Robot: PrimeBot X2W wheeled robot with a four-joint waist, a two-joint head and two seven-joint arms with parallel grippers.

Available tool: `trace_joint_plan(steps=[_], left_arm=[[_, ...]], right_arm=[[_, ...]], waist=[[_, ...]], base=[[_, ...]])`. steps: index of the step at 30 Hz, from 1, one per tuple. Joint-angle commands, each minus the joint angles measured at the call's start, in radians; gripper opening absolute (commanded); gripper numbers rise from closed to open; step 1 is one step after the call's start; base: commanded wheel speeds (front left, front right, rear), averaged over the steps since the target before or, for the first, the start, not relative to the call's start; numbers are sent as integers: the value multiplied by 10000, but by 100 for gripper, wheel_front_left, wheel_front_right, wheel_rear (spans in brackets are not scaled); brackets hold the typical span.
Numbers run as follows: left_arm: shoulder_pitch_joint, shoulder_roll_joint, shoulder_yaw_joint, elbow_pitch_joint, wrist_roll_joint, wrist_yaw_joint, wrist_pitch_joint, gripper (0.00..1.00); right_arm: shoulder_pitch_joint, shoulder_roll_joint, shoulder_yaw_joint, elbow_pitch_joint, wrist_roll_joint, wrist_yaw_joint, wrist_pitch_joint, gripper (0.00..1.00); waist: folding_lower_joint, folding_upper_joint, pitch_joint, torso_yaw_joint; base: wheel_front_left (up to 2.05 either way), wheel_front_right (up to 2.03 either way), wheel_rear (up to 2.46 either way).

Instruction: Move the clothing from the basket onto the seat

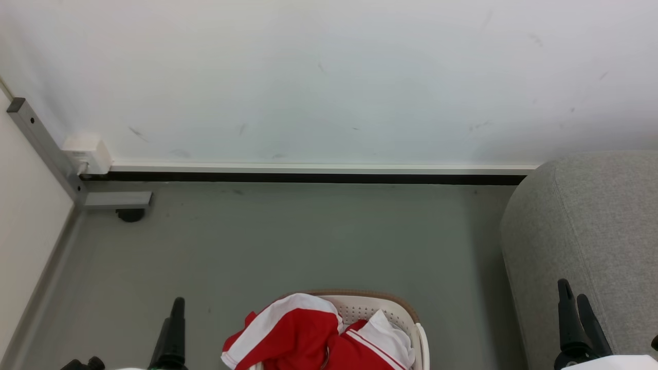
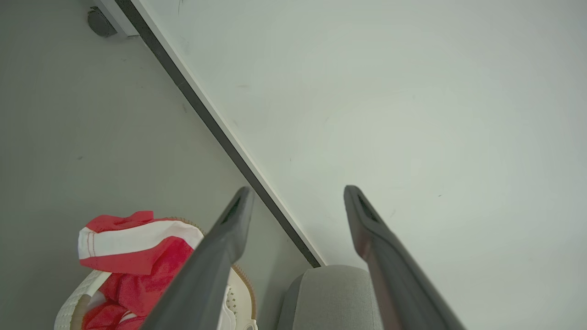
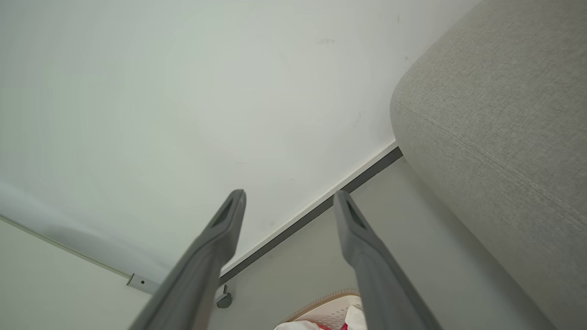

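Far across the scene, a pale wall (image 1: 329,77) with faint dark scuffs. Meets the grey floor (image 1: 308,241) along a white strip with a black line under it.

At the right, the seat (image 1: 591,221): light grey fabric, rounded edge. Stands on the floor with the far end at the wall, much bigger than the basket.

Near, at the middle of the bottom edge in the head view, the basket (image 1: 362,307): cream-white, perforated wall, brown rim band. Sits on the floor to the left of the seat, apart from it, partly cut by the picture edge.

Inside the basket, the clothing (image 1: 293,334): bright red with white panels and thin white stripes. Heaps up above the rim and hangs over the left side of the basket. Touches neither the seat nor any finger.

Left gripper (image 2: 298,192): released, two long dark fingers spread wide, nothing between them. Hovers near, to the left of the basket, apart from the clothing, and points toward the far wall.

Right gripper (image 3: 289,196): released as well, fingers spread, grasping nothing. Hovers near, over the near part of the seat, to the right of the basket, fingers clear of the fabric in the wrist view.

At the far left, a grey metal bar (image 1: 41,136), slanting down to the floor. Just beside it on the wall, a small white box (image 1: 88,153). Under the short foot of the bar, a black caster (image 1: 130,215).
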Motion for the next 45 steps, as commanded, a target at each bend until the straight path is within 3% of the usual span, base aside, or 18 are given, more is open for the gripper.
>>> trace_joint_plan(steps=[1,24,45], left_arm=[[-23,102,-20,-164,314,-50,-115,100],[200,130,-258,-343,2704,-68,-816,100],[415,149,-436,-507,4469,-70,-1331,100]], right_arm=[[-13,-104,27,-190,-360,-7,-112,100],[208,-144,288,-559,-3113,-11,-825,100],[447,-169,246,-646,-4784,-15,-1330,100]], waist=[[0,0,4,4],[0,0,52,65],[0,0,95,50]], base=[[0,0,0],[0,0,0],[0,0,0]])
